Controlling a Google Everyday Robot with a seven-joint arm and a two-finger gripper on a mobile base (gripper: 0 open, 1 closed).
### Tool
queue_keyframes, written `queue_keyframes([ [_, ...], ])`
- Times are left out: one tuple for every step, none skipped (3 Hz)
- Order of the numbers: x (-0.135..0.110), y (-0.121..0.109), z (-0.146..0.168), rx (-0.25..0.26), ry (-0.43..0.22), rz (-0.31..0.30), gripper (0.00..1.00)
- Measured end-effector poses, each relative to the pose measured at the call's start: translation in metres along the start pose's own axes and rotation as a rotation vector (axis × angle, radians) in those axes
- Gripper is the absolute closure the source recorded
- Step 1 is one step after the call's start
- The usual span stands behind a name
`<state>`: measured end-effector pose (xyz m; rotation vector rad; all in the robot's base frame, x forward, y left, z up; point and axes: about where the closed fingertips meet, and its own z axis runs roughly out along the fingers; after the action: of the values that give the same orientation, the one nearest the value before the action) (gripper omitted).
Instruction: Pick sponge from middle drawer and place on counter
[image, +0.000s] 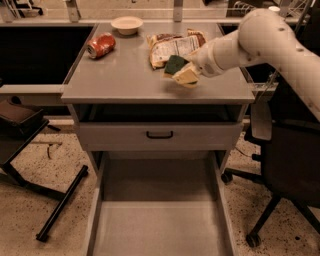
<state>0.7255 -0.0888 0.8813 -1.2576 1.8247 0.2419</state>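
Gripping the sponge (176, 67), the hand (192, 71) hovers over the counter (115, 75).

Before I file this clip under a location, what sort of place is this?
Probably an office or lab: a grey drawer cabinet, a rolling office chair beside it, speckled hard floor. The gripper holds the sponge over the counter, near the snack bag.

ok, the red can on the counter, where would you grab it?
I'd take it across the round body at mid-length, coming from above. The can lies on its side at the back-left of the counter, axis diagonal, so close the jaws square to that axis. The gripper is over the right-centre, holding the sponge.
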Motion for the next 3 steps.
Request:
queue_keyframes([
  [0.0074, -0.0147, 0.0377, -0.024, 0.087, -0.013, 1.00],
  [0.0037, -0.0128, 0.0415, -0.033, 0.089, -0.020, 1.00],
  [0.0039, -0.0128, 0.0416, -0.033, 0.089, -0.020, 0.81],
])
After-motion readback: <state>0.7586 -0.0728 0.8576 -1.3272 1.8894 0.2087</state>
